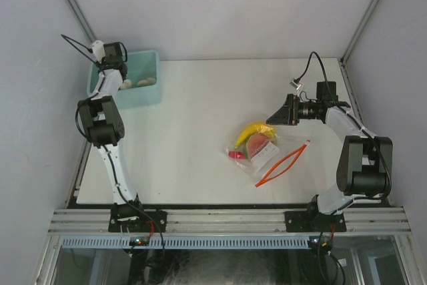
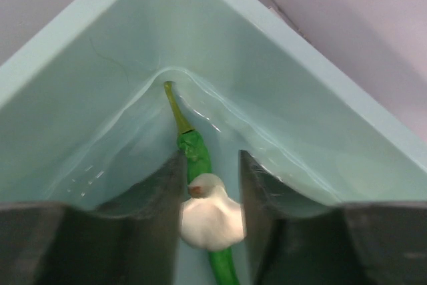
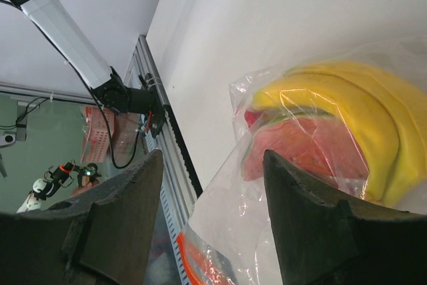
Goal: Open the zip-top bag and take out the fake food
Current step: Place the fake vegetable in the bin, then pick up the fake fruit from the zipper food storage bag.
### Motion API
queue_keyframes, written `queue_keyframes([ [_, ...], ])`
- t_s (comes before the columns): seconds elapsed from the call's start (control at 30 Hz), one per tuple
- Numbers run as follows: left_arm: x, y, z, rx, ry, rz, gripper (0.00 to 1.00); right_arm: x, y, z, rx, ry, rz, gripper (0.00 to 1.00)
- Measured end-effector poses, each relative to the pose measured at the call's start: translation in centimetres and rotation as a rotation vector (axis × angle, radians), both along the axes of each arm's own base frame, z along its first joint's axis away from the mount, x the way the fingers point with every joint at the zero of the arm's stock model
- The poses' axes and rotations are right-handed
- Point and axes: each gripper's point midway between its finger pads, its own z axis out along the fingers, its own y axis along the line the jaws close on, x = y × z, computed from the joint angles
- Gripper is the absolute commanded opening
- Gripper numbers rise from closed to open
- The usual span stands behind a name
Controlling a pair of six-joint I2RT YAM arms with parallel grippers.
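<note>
Two grippers from above: left gripper (image 1: 123, 78) sits in the bin (image 1: 150, 96); right gripper (image 1: 277, 113) hovers just beside the bag (image 1: 270, 155), which lies on the table (image 1: 187, 98) right of centre
Left wrist: we see jaws part open, a white piece (image 2: 212, 221) between them atop a green piece (image 2: 193, 148); we cannot tell if they touch it
Right wrist: jaws wide, empty; banana (image 3: 353, 105) and red piece (image 3: 313, 151) inside the bag

A clear, crinkly zip-top bag (image 1: 270, 158) lies flat on the tabletop (image 1: 193, 111), right of centre; its red-orange zip strip (image 1: 288, 157) bows apart at the near-right end; inside sit a yellow banana (image 1: 252, 129), a pink slice (image 1: 257, 145) and a red piece (image 1: 235, 155); a green pepper (image 2: 195, 151) and a white garlic bulb (image 2: 212, 218) lie together in the teal bin (image 2: 320, 131).
</note>
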Motion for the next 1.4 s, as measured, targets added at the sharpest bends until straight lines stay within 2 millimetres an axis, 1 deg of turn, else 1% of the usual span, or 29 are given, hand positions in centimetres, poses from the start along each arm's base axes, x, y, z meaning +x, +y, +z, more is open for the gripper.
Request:
queue_keyframes([
  [0.03,0.0,0.1,-0.2,-0.001,0.004,0.001,0.68,0.0,0.0,0.0,0.000,0.002,0.001,0.61],
  [0.1,-0.1,0.1,-0.5,-0.003,0.010,0.002,0.80,0.1,0.0,0.0,-0.002,0.003,0.001,0.61],
  [0.17,-0.2,0.2,-0.7,-0.005,0.018,0.005,0.87,0.0,0.0,0.0,-0.005,0.003,0.001,0.61],
  [0.27,-0.3,0.4,-0.8,-0.005,0.022,0.008,0.95,-0.1,-0.1,-0.2,-0.014,0.003,0.003,0.61],
  [0.37,-0.3,0.4,-0.7,-0.006,0.020,0.007,0.99,-0.1,-0.1,-0.5,-0.028,-0.003,0.003,0.61],
  [0.43,-0.4,0.4,-0.2,-0.004,0.015,0.000,1.00,-0.2,-0.2,-0.5,-0.038,-0.007,0.005,0.61],
  [0.5,-0.7,0.1,0.5,-0.005,-0.001,-0.021,1.00,-0.2,-0.3,-0.5,-0.052,-0.020,0.006,0.61],
  [0.57,-1.6,-0.7,1.6,-0.011,-0.024,-0.059,1.00,-0.2,-0.4,-0.3,-0.067,-0.045,0.009,0.61],
  [0.67,-3.8,-2.4,4.0,-0.022,-0.093,-0.141,1.00,-0.6,-0.5,0.3,-0.083,-0.082,0.016,0.61],
  [0.73,-5.3,-3.7,6.1,-0.029,-0.162,-0.199,1.00,-1.0,-0.5,0.8,-0.093,-0.116,0.022,0.61],
  [0.77,-6.1,-4.4,7.5,-0.030,-0.207,-0.232,1.00,-1.1,-0.5,1.2,-0.099,-0.138,0.025,0.61],
  [0.87,-7.4,-6.2,11.3,-0.031,-0.327,-0.312,1.00,-1.6,-0.6,2.0,-0.113,-0.196,0.040,0.61],
  [0.97,-9.0,-8.2,13.9,-0.036,-0.410,-0.396,1.00,-2.3,-0.7,2.6,-0.128,-0.255,0.058,0.61],
  [1.07,-11.0,-10.6,14.8,-0.050,-0.451,-0.480,1.00,-3.2,-0.9,3.0,-0.144,-0.315,0.082,0.61],
  [1.27,-15.5,-16.3,14.4,-0.096,-0.465,-0.649,1.00,-5.5,-1.3,4.0,-0.182,-0.484,0.163,0.61],
  [1.33,-16.9,-17.9,14.4,-0.113,-0.464,-0.701,1.00,-6.3,-1.4,4.5,-0.197,-0.555,0.200,0.62],
  [1.4,-18.2,-18.9,14.6,-0.122,-0.464,-0.739,1.00,-7.2,-1.4,4.8,-0.209,-0.631,0.242,0.62],
])
